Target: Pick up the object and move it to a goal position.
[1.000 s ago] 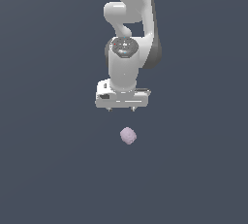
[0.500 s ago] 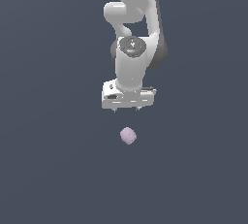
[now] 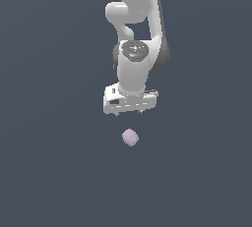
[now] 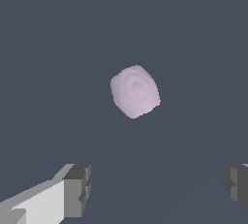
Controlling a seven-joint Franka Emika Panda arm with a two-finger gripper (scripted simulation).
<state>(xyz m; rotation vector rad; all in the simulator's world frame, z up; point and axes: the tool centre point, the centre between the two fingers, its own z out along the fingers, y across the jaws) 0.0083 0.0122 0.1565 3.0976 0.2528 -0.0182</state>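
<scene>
A: How far along is it?

B: Barely started, I'd judge. The pincer point(image 3: 129, 113) sits at mid-frame in the exterior view, released, its two fingers point(image 4: 76, 190) spread wide and gripping nothing.

A: And the object?

B: The lilac-pink lumpy blob point(image 3: 130, 137) lies just below the pincer in the frame, apart from it, on the plain dark ground. Descent, grasp, lift and carry all remain. No goal marker shows.

A: Any writing?

B: None legible.
</scene>
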